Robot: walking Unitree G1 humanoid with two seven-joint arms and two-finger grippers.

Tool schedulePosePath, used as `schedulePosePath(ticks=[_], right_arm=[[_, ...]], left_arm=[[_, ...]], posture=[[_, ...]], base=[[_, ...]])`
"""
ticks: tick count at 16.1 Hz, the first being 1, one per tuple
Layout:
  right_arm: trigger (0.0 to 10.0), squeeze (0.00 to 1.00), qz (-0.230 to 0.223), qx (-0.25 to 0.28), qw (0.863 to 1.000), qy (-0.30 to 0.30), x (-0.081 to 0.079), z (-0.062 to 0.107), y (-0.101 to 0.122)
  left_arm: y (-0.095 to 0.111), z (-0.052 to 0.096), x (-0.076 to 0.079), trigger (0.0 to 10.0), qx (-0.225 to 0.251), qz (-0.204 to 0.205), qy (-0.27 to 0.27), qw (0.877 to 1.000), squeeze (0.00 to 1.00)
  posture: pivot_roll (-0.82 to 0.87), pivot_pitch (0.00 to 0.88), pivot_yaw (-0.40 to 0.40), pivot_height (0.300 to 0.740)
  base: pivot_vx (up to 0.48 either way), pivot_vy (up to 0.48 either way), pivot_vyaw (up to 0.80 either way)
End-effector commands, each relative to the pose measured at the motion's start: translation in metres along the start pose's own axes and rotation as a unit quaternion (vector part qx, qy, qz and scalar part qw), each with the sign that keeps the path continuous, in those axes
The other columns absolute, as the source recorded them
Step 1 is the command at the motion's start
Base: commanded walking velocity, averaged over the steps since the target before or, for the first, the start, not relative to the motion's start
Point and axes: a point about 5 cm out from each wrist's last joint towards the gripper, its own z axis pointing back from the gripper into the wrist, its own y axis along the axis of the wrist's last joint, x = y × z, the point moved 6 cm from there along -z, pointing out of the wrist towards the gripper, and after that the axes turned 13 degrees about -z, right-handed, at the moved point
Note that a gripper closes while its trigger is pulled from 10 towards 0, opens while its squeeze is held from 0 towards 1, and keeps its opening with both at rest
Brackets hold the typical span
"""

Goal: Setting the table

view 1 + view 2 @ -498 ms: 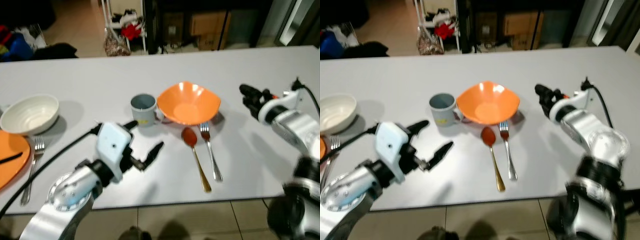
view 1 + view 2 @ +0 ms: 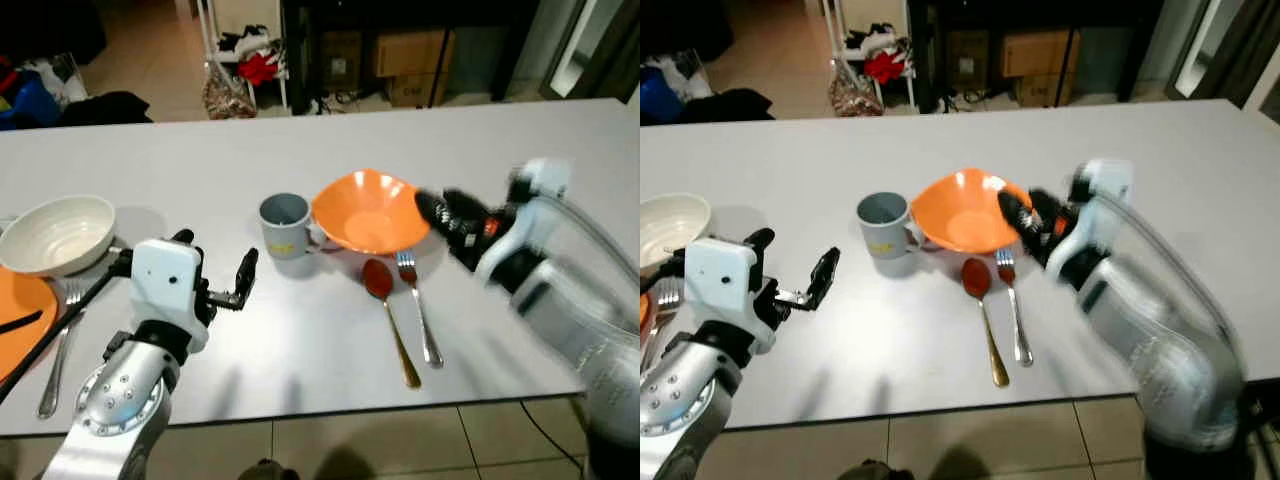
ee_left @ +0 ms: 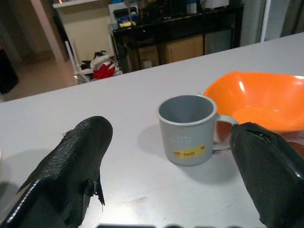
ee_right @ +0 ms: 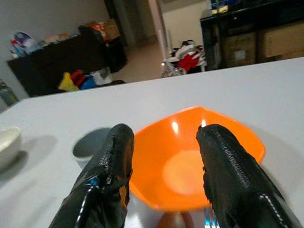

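glossy orange bowl mid-table | right gripper now short of it, fingers apart, empty | left gripper gapes emptily toward matte grey mug

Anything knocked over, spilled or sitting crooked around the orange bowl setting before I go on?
Nothing stands out. The orange bowl sits upright on the white table, the grey mug stands upright beside it, and the gold-handled spoon and silver fork lie roughly side by side in front. No spill shows.
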Motion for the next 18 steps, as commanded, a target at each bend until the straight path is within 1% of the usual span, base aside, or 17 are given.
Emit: schedulePosePath(ticks=[1, 2, 5, 7, 10, 11, 13, 14, 15, 18], right_arm=[[10.0, 0.0, 0.032, 0.016, 0.999, -0.013, 0.0, 0.001, 0.001], [10.0, 0.0, 0.029, 0.006, 0.999, -0.024, 0.003, 0.003, -0.006], [10.0, 0.0, -0.01, 0.001, 1.0, -0.006, -0.005, 0.007, -0.013], [10.0, 0.0, 0.0, -0.017, 1.0, 0.018, -0.01, 0.013, -0.024], [10.0, 0.0, 0.029, -0.017, 0.999, 0.008, -0.007, 0.011, -0.028], [10.0, 0.0, 0.031, -0.018, 0.999, 0.006, -0.007, 0.011, -0.029], [10.0, 0.0, 0.014, -0.034, 0.999, 0.03, -0.014, 0.013, -0.034], [10.0, 0.0, 0.012, -0.048, 0.998, 0.033, -0.013, 0.015, -0.041], [10.0, 0.0, 0.019, -0.05, 0.998, 0.027, -0.011, 0.015, -0.043], [10.0, 0.0, 0.023, -0.047, 0.998, 0.022, -0.01, 0.015, -0.044]], left_arm=[[-0.004, -0.001, 0.0, 10.0, -0.007, -0.005, 0.006, 1.0, 0.0], [-0.005, -0.001, 0.001, 10.0, -0.009, -0.006, 0.01, 1.0, 0.0], [-0.005, 0.003, 0.009, 10.0, -0.01, -0.004, 0.001, 1.0, 0.0], [-0.007, 0.005, 0.011, 10.0, -0.014, -0.005, 0.002, 1.0, 0.0], [-0.006, 0.004, 0.01, 10.0, -0.015, -0.001, 0.014, 1.0, 0.0], [-0.006, 0.004, 0.01, 10.0, -0.015, -0.002, 0.014, 1.0, 0.0], [-0.007, 0.007, 0.013, 10.0, -0.017, 0.002, 0.01, 1.0, 0.0], [-0.008, 0.009, 0.013, 10.0, -0.019, 0.002, 0.01, 1.0, 0.0], [-0.01, 0.008, 0.012, 10.0, -0.024, -0.002, 0.009, 1.0, 0.0], [-0.007, 0.004, 0.01, 10.0, -0.018, -0.003, 0.012, 1.0, 0.0]], posture=[[-0.08, 0.0, 0.07, 0.74], [-0.09, 0.0, 0.075, 0.74], [-0.09, 0.0, 0.081, 0.74], [-0.08, 0.0, 0.08, 0.74], [-0.07, 0.0, 0.071, 0.74], [-0.07, 0.0, 0.071, 0.74], [-0.07, 0.0, 0.066, 0.74], [-0.07, 0.004, 0.066, 0.74], [-0.07, 0.011, 0.076, 0.74], [-0.07, 0.016, 0.071, 0.74]], base=[[0.0, 0.0, 0.0], [0.0, 0.0, 0.0], [0.0, 0.0, 0.0], [0.0, 0.0, 0.0], [0.0, 0.0, 0.0], [0.0, 0.0, 0.0], [0.0, 0.0, 0.0], [0.0, 0.0, 0.0], [0.0, 0.0, 0.0], [0.0, 0.0, 0.0]])
